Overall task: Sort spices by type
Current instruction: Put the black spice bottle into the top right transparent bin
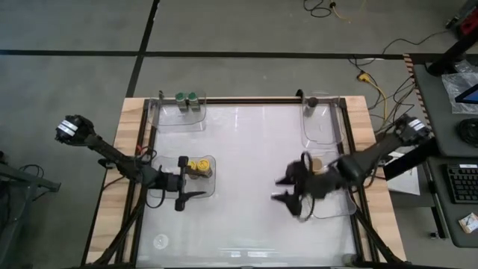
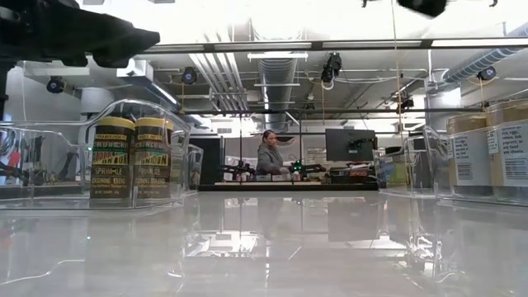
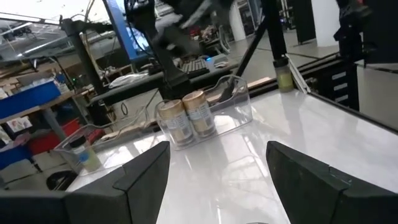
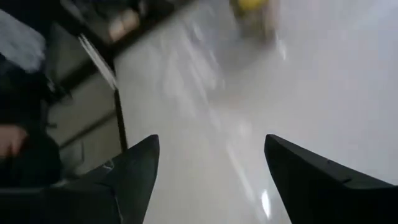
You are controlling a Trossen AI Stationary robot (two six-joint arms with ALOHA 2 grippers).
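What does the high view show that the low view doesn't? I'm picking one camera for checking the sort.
Only the high view shows both open tools, left tool and right tool, plus the green-lidded jars in the far-left tray. Only the low view shows jar labels, the tan-lidded jars side-on, and a person beyond the table. Both show the yellow-lidded jars in their clear tray.

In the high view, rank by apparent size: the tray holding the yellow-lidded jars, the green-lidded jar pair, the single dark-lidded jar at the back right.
1. Tray with the yellow-lidded jars
2. Green-lidded pair
3. Dark-lidded jar
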